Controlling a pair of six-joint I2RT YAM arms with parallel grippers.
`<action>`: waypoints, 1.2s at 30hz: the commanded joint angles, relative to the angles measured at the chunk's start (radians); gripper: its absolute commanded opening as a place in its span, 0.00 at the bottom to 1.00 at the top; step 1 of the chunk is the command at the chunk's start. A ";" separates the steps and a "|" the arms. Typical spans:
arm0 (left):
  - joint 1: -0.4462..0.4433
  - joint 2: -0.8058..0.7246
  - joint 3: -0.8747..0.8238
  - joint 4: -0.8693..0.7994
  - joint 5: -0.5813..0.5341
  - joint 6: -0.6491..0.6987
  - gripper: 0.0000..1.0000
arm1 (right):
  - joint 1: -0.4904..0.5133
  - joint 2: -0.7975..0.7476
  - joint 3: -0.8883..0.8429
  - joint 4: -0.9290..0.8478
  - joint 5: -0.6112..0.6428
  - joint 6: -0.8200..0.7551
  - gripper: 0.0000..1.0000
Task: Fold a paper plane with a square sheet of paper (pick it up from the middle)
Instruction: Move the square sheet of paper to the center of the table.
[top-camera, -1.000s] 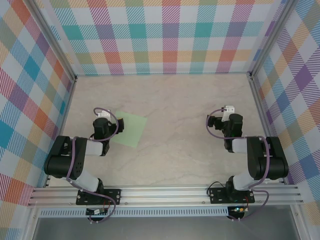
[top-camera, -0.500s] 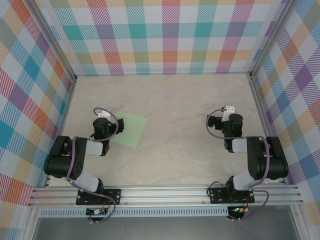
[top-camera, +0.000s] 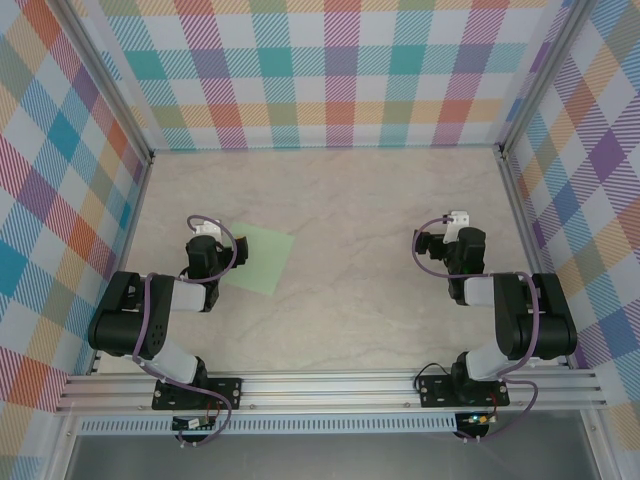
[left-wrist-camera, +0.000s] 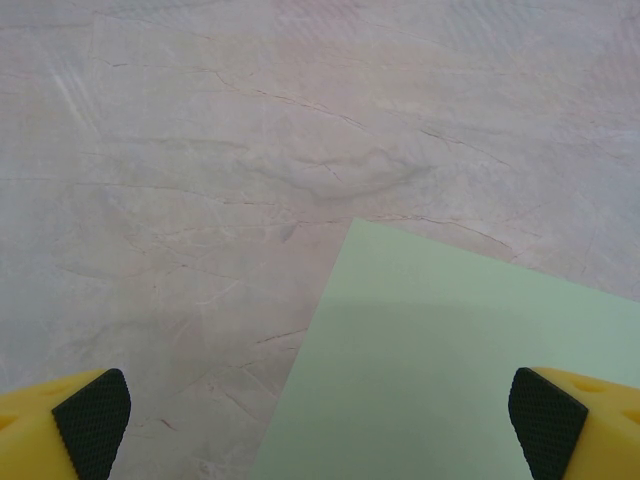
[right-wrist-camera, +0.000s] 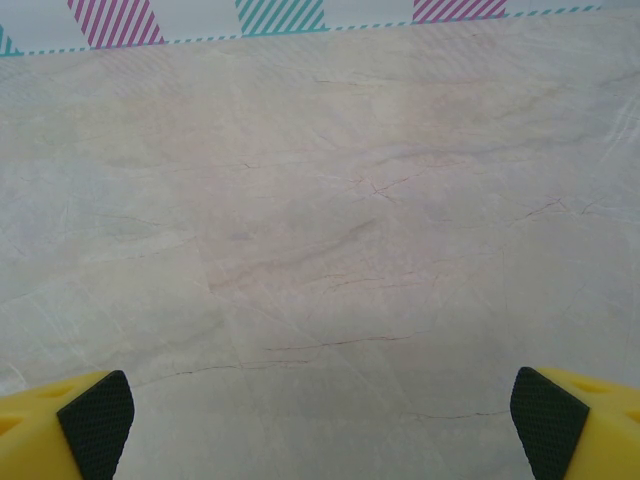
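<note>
Top view: square sheet of pale green paper (top-camera: 260, 258) lies flat on the pale marble-patterned tabletop (top-camera: 370, 190), in the left half, turned slightly so its edges run at a slant to the table edges. Surface smooth and plain, one even colour. The left arm's wrist overlaps the sheet's left side in this view.

Left gripper (left-wrist-camera: 320, 425): jaws spread wide, with the black-padded yellow fingertips (left-wrist-camera: 92, 422) at opposite lower corners of the wrist view and nothing gripped between them. It sits over the left part of the sheet. Wrist view: one corner of the sheet points away from the gripper, between the fingers. The right pad is over paper, the left pad over bare tabletop. Whether the pads touch the surface: cannot tell.

Right gripper (right-wrist-camera: 320, 425): jaws likewise spread wide, holding nothing. Bare tabletop lies beneath and ahead of it, with the foot of the plaid-patterned wall (right-wrist-camera: 300, 15) at the far edge. In the top view it is in the right half of the table, well apart from the sheet.

Both arms folded low, bases on the aluminium rail (top-camera: 330, 385) at the near edge
</note>
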 joint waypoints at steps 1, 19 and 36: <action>0.011 0.003 0.023 0.030 0.010 0.005 1.00 | -0.001 0.001 0.017 0.002 -0.024 -0.008 1.00; 0.011 -0.352 0.020 -0.254 -0.023 -0.077 1.00 | 0.011 -0.349 0.261 -0.886 -0.102 0.254 1.00; 0.007 -0.531 0.247 -1.152 0.470 -0.501 1.00 | 0.013 -0.486 0.158 -1.017 -0.671 0.526 1.00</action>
